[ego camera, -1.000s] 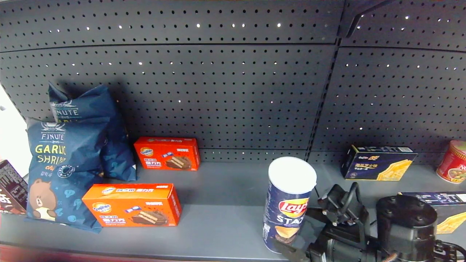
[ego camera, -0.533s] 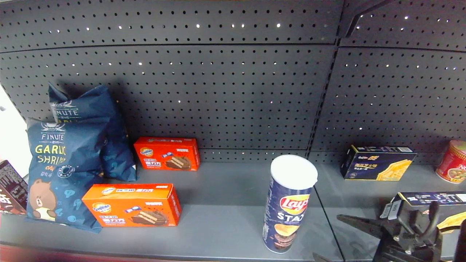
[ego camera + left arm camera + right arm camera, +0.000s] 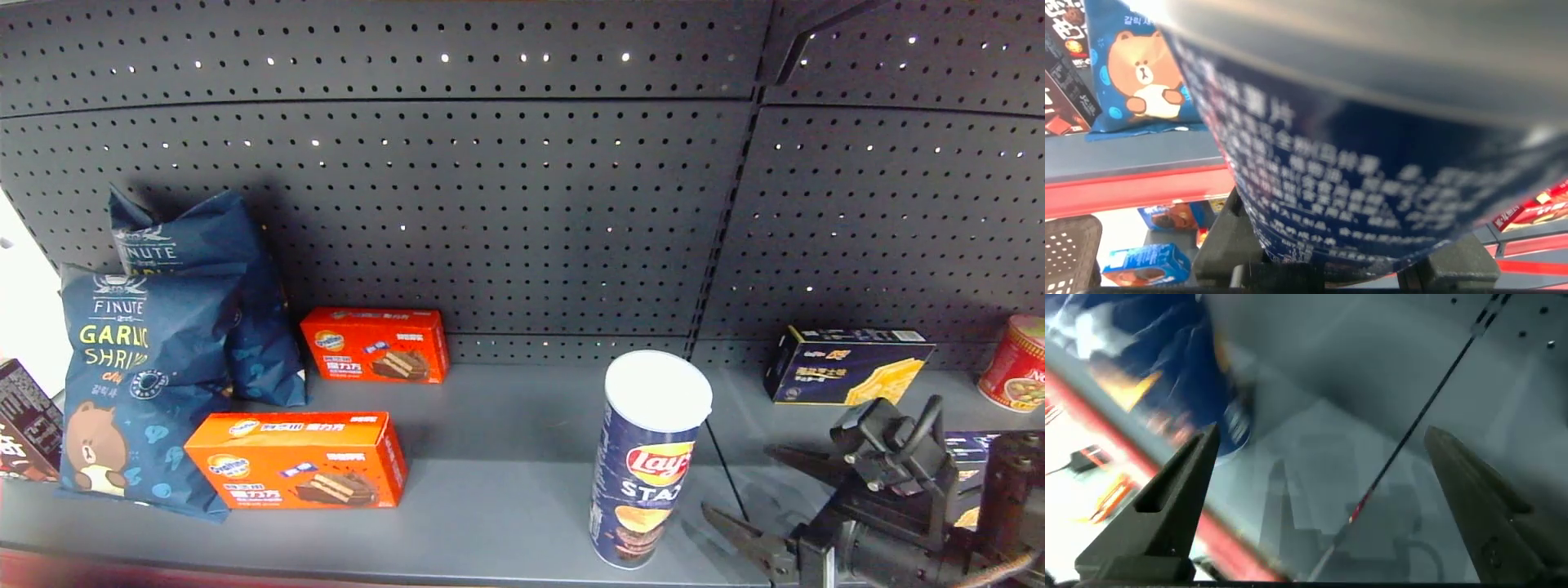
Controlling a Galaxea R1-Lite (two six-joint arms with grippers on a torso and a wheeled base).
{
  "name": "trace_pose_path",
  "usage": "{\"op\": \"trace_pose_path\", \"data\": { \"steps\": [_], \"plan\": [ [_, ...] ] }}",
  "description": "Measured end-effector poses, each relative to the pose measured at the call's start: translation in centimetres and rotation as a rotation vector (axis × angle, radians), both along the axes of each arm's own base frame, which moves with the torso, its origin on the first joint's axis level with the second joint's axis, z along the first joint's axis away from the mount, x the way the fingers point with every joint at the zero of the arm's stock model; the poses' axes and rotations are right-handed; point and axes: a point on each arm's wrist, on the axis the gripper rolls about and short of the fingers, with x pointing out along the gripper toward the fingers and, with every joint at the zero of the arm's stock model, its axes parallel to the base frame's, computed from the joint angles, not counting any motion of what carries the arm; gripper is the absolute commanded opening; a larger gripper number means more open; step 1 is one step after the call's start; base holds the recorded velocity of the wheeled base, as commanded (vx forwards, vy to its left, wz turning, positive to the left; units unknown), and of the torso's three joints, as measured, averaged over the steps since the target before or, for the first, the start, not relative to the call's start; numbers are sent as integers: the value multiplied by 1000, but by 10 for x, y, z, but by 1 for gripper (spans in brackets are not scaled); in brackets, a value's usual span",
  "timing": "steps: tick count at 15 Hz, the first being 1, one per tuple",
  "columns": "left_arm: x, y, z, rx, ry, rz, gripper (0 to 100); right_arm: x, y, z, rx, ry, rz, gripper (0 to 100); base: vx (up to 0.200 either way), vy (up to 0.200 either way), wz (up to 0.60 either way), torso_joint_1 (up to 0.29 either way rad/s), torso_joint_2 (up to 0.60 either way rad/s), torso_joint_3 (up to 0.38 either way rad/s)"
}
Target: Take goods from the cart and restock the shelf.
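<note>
A blue chip can [image 3: 651,457] with a white lid stands upright near the front of the grey shelf [image 3: 506,490]. My right gripper [image 3: 763,498] hangs open just right of it, with a gap between the can and the nearer finger. In the right wrist view the can [image 3: 1167,367] lies beyond the spread fingers [image 3: 1167,506] of the gripper [image 3: 1327,498], which hold nothing. A second dark blue printed can [image 3: 1372,163] looms close in the left wrist view, and my left gripper [image 3: 1339,265] is shut on it.
Two orange biscuit boxes [image 3: 298,461] and blue snack bags [image 3: 139,384] take the shelf's left part. A dark blue box [image 3: 845,366] and a red cup [image 3: 1012,363] stand at the right. Bare shelf lies between the orange boxes and the can.
My right gripper, close around the can's base a second ago, has drawn away to the right and stands open. The can stays upright in place.
</note>
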Motion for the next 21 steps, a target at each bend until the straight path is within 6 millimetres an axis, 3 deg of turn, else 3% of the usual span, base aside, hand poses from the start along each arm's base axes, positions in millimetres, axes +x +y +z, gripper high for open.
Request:
{"op": "trace_pose_path", "data": {
  "steps": [5,15,18,21],
  "plan": [
    [0,0,-1,-1,3,0,0,24,17,-2,-19,2,5,100,0,0,0,0,0,0],
    [1,0,-2,0,9,-1,0,26,22,-7,-33,9,22,100,0,0,0,0,0,0],
    [-5,1,18,-2,-57,-18,0,22,18,14,-2,-63,-10,100,0,0,0,0,0,0],
    [-6,0,66,5,-116,-106,0,9,11,42,-31,-94,-42,100,0,0,0,0,0,0]
  ]
}}
